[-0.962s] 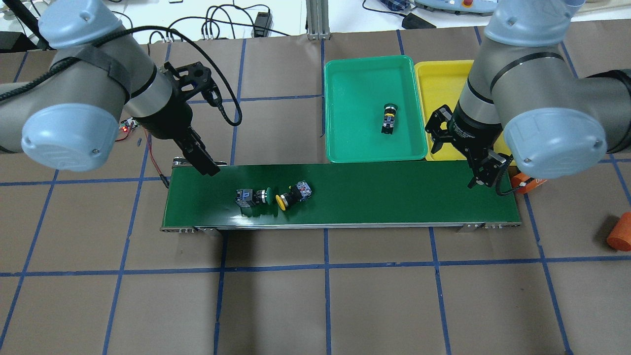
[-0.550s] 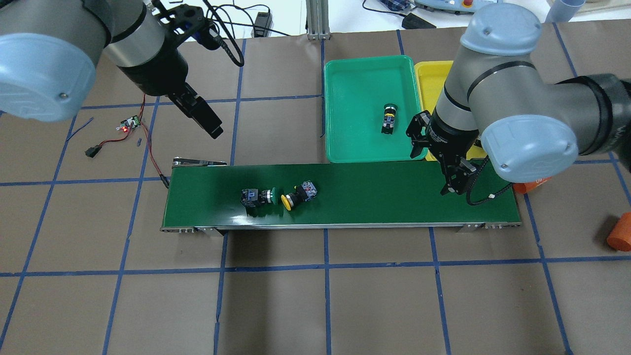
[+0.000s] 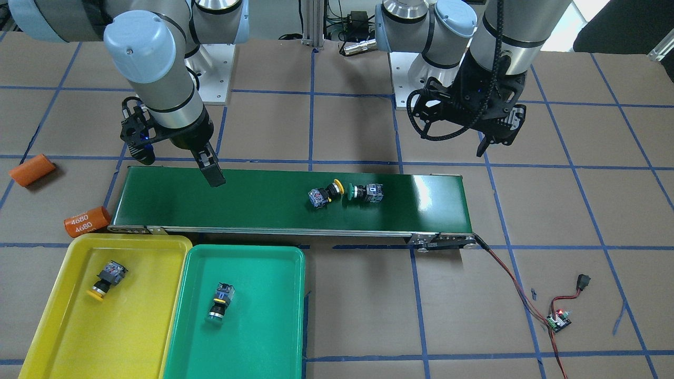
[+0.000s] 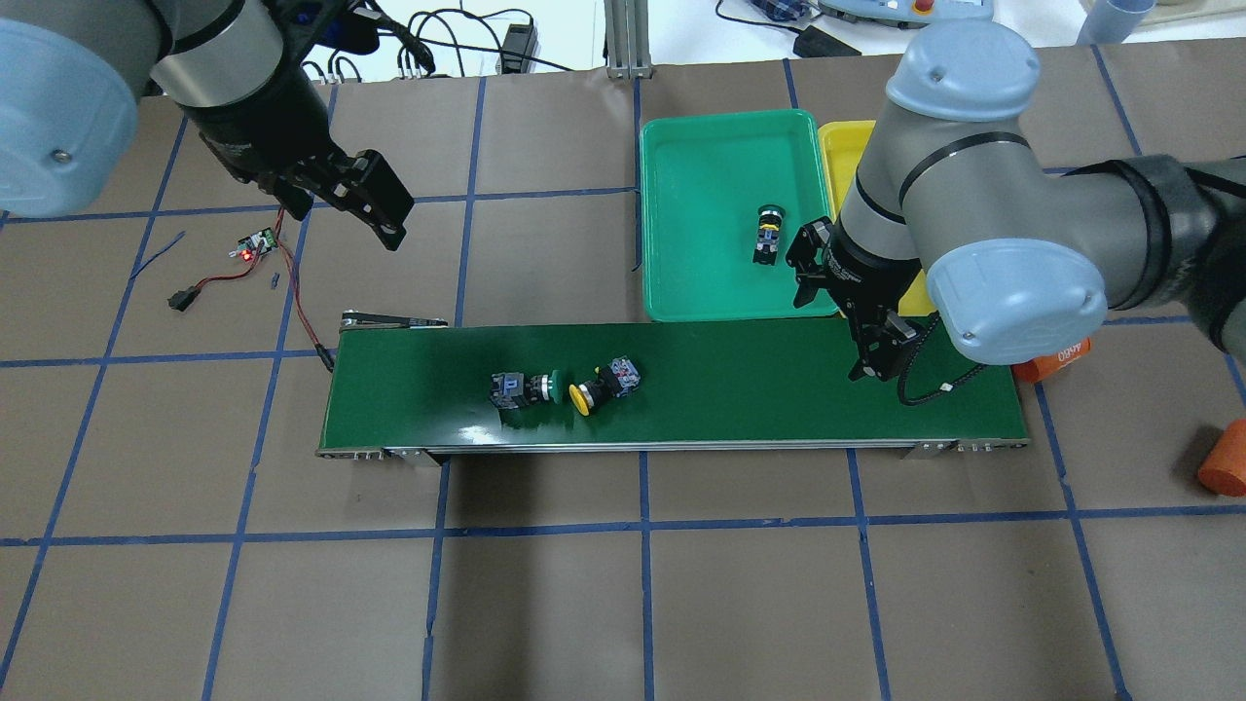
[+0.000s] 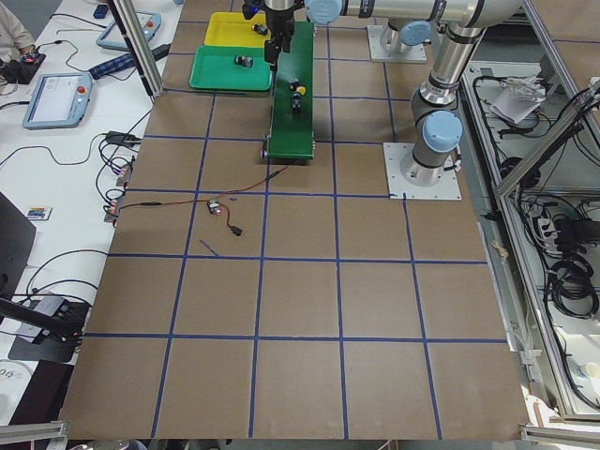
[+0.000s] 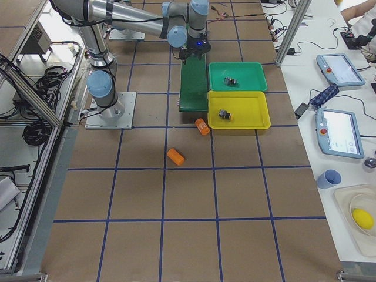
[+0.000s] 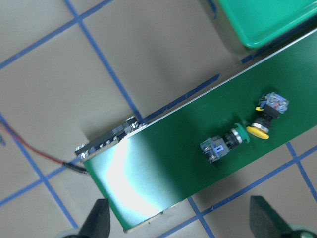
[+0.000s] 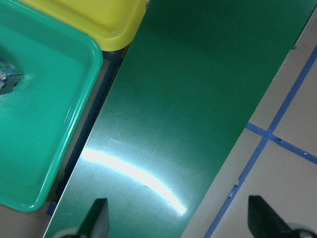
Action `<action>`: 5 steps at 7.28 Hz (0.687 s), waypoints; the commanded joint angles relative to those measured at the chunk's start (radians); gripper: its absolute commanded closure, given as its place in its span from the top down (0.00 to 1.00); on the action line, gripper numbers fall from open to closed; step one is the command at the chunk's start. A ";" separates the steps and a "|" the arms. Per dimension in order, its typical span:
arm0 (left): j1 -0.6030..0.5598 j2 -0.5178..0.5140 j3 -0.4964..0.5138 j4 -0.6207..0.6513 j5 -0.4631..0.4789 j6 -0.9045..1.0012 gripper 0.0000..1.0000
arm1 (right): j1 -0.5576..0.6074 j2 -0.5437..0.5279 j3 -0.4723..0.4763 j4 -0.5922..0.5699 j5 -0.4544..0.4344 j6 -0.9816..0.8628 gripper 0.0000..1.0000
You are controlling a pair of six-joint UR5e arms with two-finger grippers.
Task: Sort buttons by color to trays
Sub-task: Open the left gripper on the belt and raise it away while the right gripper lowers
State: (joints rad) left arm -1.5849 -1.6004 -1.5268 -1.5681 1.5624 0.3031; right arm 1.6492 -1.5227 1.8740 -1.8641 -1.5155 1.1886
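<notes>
A green button [image 4: 526, 388] and a yellow button [image 4: 604, 386] lie cap to cap on the conveyor belt [image 4: 759, 389]; both show in the left wrist view, green [image 7: 225, 144] and yellow [image 7: 262, 121]. Another green button [image 4: 768, 236] lies in the green tray [image 4: 701, 282]. Another yellow button [image 3: 105, 279] lies in the yellow tray [image 3: 79, 337]. My left gripper [image 4: 382, 206] is open and empty above the table, behind the belt's left end. My right gripper [image 4: 876, 355] is open and empty over the belt's right part, beside the green tray's corner.
Two orange cylinders [image 3: 87, 221] [image 3: 31, 169] lie off the belt's right end. A small circuit board [image 4: 255, 245] with red wires lies beyond the belt's left end, under my left arm. The trays stand side by side behind the belt's right half.
My left gripper has risen and drawn back from the belt's left end. My right gripper has moved left over the belt. Both belt buttons have shifted slightly right.
</notes>
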 commanded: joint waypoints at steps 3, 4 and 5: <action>0.003 -0.035 0.049 0.051 0.008 -0.309 1.00 | 0.115 0.053 0.001 -0.167 -0.003 0.060 1.00; 0.003 -0.049 0.075 0.042 0.008 -0.309 1.00 | 0.136 0.070 0.002 -0.167 -0.006 0.071 1.00; 0.003 -0.055 0.080 0.042 0.007 -0.308 1.00 | 0.156 0.090 0.004 -0.168 -0.014 0.072 1.00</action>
State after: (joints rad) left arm -1.5821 -1.6449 -1.4613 -1.5235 1.5706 -0.0018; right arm 1.7779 -1.4564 1.8761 -2.0256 -1.5222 1.2529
